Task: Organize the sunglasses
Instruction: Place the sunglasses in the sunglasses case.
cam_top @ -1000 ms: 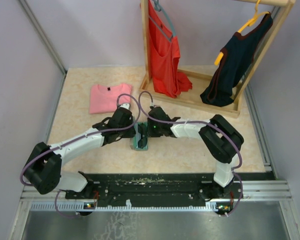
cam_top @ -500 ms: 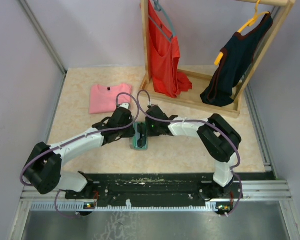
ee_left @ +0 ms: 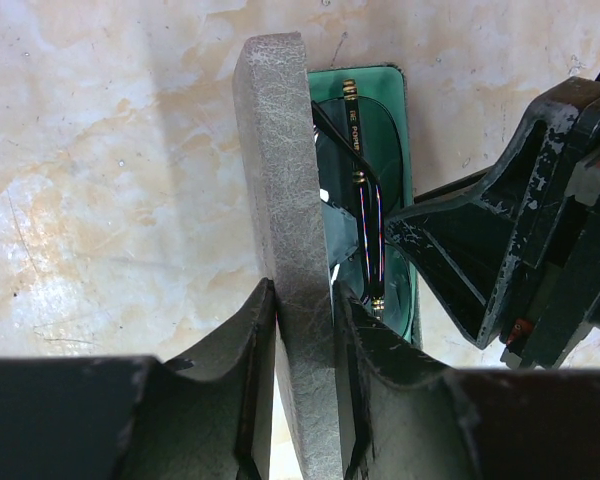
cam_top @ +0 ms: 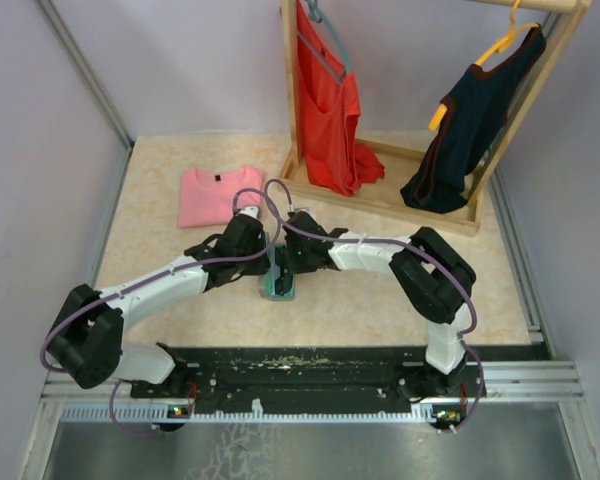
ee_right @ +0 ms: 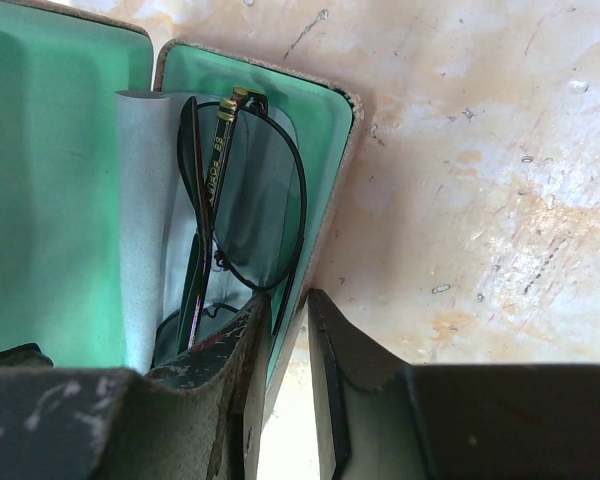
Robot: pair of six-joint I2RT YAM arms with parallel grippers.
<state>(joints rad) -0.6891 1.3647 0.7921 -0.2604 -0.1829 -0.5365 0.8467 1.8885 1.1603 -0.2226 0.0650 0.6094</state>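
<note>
Noted: sunglasses (ee_right: 245, 200) folded, lying inside the green-lined case (ee_right: 330, 110), upper centre of the right wrist view, on top of the cloth (ee_right: 145, 200). My left gripper (ee_left: 302, 300) is narrow, pinching the upright lid (ee_left: 280, 150) at frame bottom. My right gripper (ee_right: 285, 310) is narrow, astride the case's right wall and not yet closed on it. My read: stowing is done. Lid not yet closed, left grip not yet released.

Arms converge; left fingers (ee_left: 230, 372) pinched narrow, right fingers (ee_right: 352, 392) narrow too.
</note>
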